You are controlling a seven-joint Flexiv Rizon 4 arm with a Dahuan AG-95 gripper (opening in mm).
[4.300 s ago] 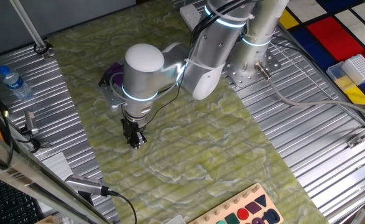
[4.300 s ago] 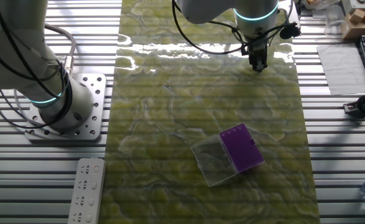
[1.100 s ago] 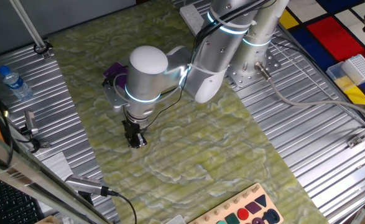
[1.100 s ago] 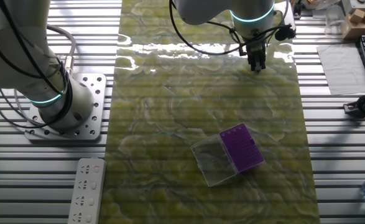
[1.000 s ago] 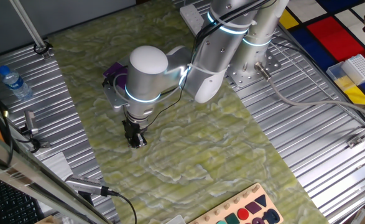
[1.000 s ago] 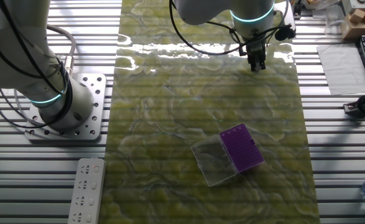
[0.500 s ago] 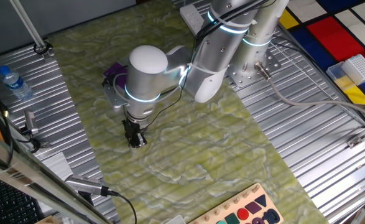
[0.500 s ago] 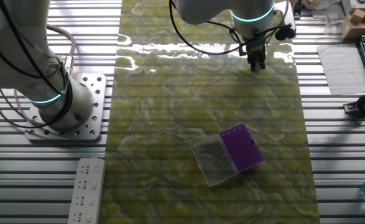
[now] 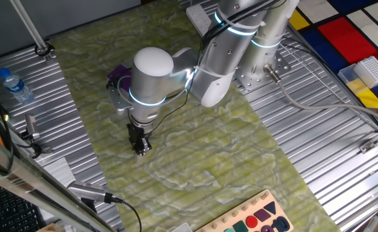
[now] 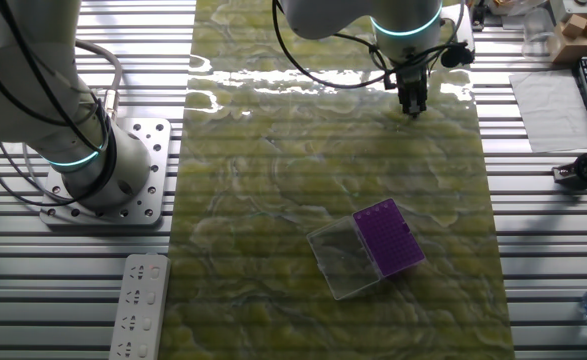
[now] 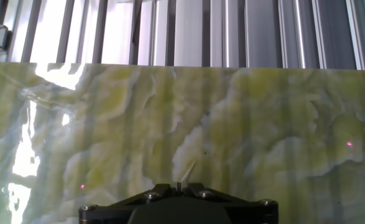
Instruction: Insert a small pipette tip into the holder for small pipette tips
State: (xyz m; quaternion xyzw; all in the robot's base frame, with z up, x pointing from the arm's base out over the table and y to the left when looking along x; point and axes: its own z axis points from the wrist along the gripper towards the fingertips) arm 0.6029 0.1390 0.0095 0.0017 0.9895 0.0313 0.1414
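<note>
The holder for small pipette tips (image 10: pixel 388 237) is a flat purple box lying on the green mat, with its clear cover (image 10: pixel 344 259) open beside it. In one fixed view only a purple corner of the holder (image 9: pixel 118 72) shows behind the arm. My gripper (image 10: pixel 411 103) hangs low over the far end of the mat, well away from the holder. In the hand view the gripper (image 11: pixel 178 185) is shut, and a thin pale small pipette tip (image 11: pixel 188 169) sticks out from between the fingers, slanting up to the right over the mat.
A white gridded rack (image 9: pixel 372 69) on a pale blue tray sits at the far right. A water bottle (image 9: pixel 15 86) stands on the left slats. A wooden shape board (image 9: pixel 253 219) lies at the mat's near end. A second arm's base (image 10: pixel 83 150) and a power strip (image 10: pixel 138 306) flank the mat.
Since the earliest frames the arm has shifted slightly. Over the last second the gripper has stayed almost still, low above the mat.
</note>
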